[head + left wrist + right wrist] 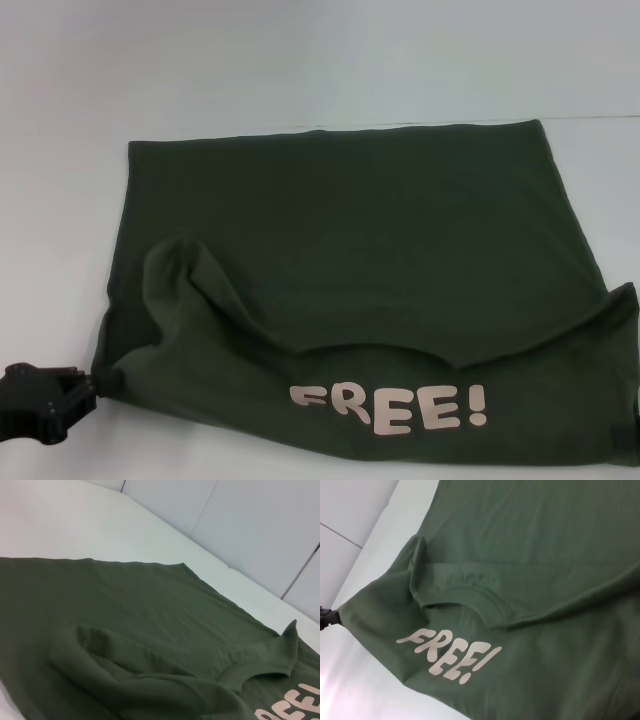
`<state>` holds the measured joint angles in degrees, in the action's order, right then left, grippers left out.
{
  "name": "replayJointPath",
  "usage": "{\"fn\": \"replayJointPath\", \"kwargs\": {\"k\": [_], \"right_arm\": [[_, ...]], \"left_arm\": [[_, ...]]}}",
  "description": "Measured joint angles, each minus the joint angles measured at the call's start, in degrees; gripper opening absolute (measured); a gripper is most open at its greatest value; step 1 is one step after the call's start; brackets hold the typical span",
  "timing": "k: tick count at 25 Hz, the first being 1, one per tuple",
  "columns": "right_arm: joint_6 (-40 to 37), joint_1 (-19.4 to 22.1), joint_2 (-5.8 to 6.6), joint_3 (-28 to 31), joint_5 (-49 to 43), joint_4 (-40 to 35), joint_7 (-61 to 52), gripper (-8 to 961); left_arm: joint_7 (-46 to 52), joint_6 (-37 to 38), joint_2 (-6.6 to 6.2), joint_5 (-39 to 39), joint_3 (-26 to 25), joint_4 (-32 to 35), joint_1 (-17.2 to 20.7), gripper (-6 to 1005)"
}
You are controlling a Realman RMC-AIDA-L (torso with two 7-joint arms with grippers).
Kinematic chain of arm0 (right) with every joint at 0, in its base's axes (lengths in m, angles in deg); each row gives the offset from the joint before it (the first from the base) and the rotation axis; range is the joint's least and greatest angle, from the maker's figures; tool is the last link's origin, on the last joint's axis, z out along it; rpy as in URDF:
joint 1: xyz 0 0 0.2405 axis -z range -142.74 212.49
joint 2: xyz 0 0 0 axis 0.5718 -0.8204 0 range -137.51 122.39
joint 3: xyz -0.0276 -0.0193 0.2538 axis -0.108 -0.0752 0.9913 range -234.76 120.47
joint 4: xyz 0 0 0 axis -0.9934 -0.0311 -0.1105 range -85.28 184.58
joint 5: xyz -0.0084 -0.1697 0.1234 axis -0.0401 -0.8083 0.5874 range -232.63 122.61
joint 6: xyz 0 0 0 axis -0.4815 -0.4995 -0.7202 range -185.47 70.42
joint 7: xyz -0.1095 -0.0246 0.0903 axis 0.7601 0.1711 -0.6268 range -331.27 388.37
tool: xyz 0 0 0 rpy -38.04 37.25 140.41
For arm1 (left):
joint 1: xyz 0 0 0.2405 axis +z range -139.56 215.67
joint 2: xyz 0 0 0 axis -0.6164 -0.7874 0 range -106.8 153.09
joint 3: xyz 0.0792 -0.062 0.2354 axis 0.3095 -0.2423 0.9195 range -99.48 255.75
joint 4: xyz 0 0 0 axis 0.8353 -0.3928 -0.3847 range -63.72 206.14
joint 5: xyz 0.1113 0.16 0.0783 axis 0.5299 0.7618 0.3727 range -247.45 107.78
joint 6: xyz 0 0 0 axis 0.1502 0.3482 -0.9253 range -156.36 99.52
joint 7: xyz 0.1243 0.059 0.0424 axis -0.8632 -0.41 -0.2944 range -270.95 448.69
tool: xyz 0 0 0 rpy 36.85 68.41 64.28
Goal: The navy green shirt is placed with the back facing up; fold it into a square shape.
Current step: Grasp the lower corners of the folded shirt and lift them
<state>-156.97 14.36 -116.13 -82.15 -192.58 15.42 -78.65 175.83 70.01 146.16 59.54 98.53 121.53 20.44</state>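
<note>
Tabletop (300, 60) first: white, with the green shirt (350, 230) spread across the middle and lower frame, near edge folded up so "FREE!" (390, 408) shows at lower centre. Left hand (85, 385) at lower left looks clenched on a corner; right hand (632, 438) pokes in at lower right, grip I can't tell. Seems mid-fold; next, carry that edge further up.

- Head view: from above, looking forward and down over the whole dark green shirt (350, 270), left gripper (95, 383) at its corner.
- Wrist views: low, close, facing across the fabric.
- Shared: "FREE!" lettering (390, 408).
</note>
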Motion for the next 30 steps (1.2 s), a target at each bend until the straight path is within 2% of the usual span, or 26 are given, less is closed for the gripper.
{"fn": "replayJointPath", "kwargs": {"k": [16, 30], "right_arm": [[4.39, -0.79, -0.48, -0.32, -1.31, 1.14, -0.71, 744], [4.41, -1.14, -0.5, -0.28, -1.14, 1.63, -0.33, 170]], "left_arm": [[-0.03, -0.86, -0.57, 1.08, -0.03, -1.45, -1.16, 2], [-0.15, -0.83, -0.58, 1.14, -0.25, -1.46, -1.14, 2]]}}
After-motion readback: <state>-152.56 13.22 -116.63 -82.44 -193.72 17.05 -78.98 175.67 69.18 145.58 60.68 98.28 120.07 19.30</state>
